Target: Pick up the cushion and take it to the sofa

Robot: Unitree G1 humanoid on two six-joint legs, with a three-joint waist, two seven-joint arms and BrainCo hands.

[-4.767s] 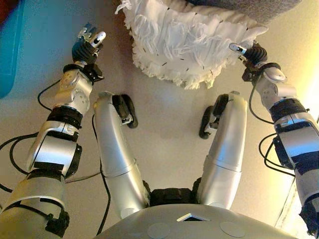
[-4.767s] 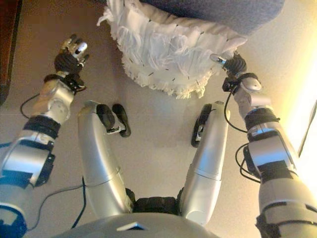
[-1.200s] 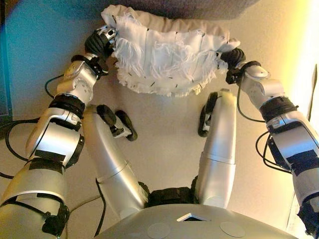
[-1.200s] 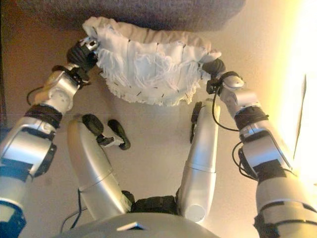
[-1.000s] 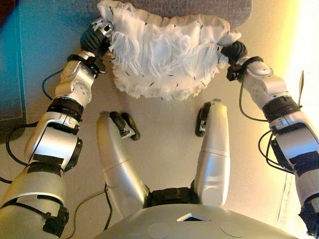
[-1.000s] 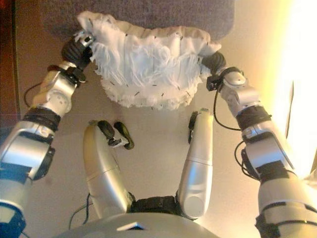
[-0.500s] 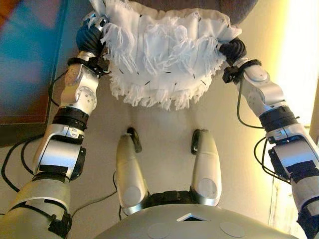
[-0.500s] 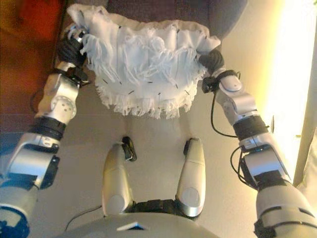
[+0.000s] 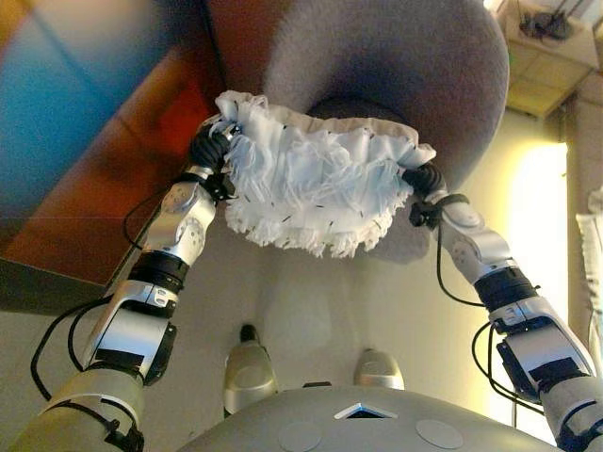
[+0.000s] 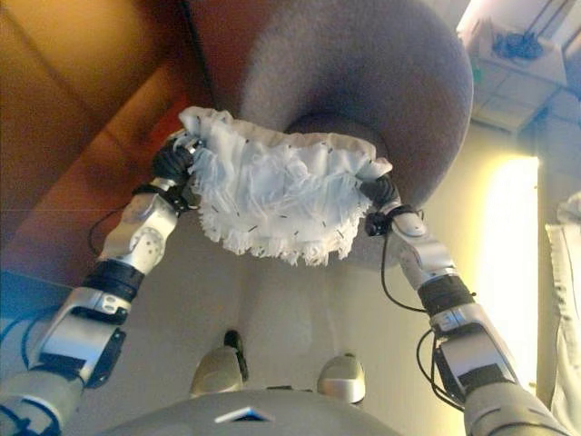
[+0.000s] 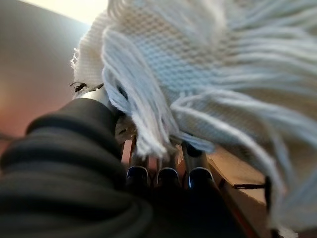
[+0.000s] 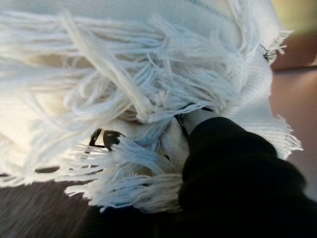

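A white cushion [image 9: 320,188] with long fringes hangs in the air between my two hands, well above the pale floor [image 9: 311,311]. My left hand [image 9: 209,151] grips its left edge. In the left wrist view its dark-tipped fingers [image 11: 168,176] curl in under the fringe and woven cloth [image 11: 198,64]. My right hand [image 9: 426,179] holds the right corner, which drapes over the dark cover. In the right wrist view the fringe [image 12: 124,99] covers part of that hand [image 12: 233,163]. A brown-orange sofa-like surface [image 9: 113,188] lies to the left.
A large round grey upholstered seat [image 9: 396,75] stands right behind the cushion. A bright lit strip [image 9: 542,245] runs down the right side, with something white at the far right edge [image 9: 594,235].
The left hand closed in on the cushion's left edge. Both hands then raised the cushion off the floor. The view has swung up, so the floor looks farther away.
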